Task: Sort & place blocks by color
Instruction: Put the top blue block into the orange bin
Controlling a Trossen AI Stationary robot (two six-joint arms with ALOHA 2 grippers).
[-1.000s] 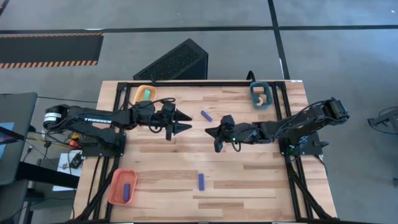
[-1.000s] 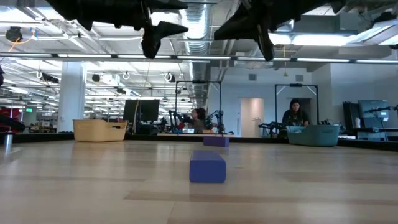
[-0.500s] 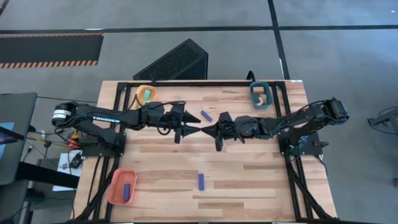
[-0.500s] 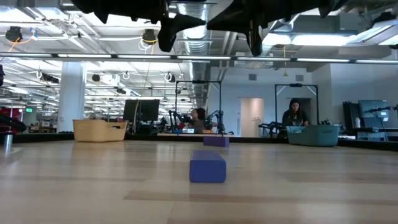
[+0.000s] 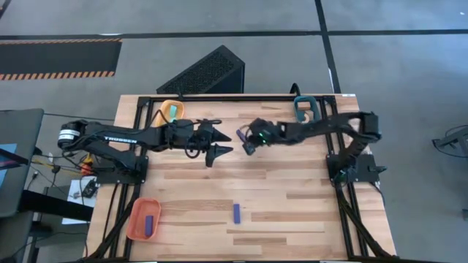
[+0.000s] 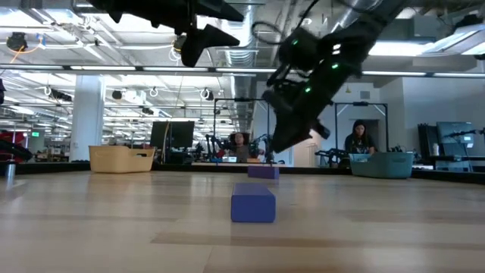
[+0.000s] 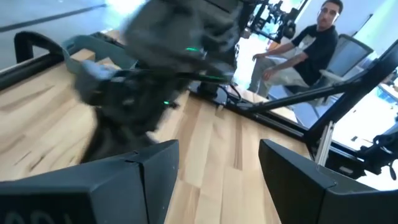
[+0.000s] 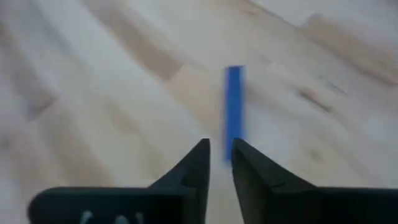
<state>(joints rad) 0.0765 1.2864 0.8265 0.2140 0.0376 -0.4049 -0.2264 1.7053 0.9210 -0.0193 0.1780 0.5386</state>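
One dark blue bar (image 5: 241, 135) lies flat on the table's far middle, and it also shows in the right wrist view (image 8: 234, 106). My right gripper (image 5: 246, 144) hangs just above it, tipped down. Its fingertips (image 8: 221, 152) stand a narrow gap apart, short of the bar's near end, and touch nothing. My left gripper (image 5: 227, 143) is open and hovers just left of that bar. A second blue bar (image 5: 236, 212) lies near the table's near edge (image 6: 252, 205).
An orange tray (image 5: 139, 223) at the near left corner holds a blue bar. A yellow-orange tray (image 5: 170, 104) at the far left holds a cyan piece. A teal tray (image 5: 301, 108) at the far right holds a tan piece. A person (image 7: 311, 50) sits beyond the table.
My right gripper has swung toward the table's far edge, tipped downward and dropped toward the far blue bar. My left gripper has moved a little toward the table's right. Neither bar has moved.
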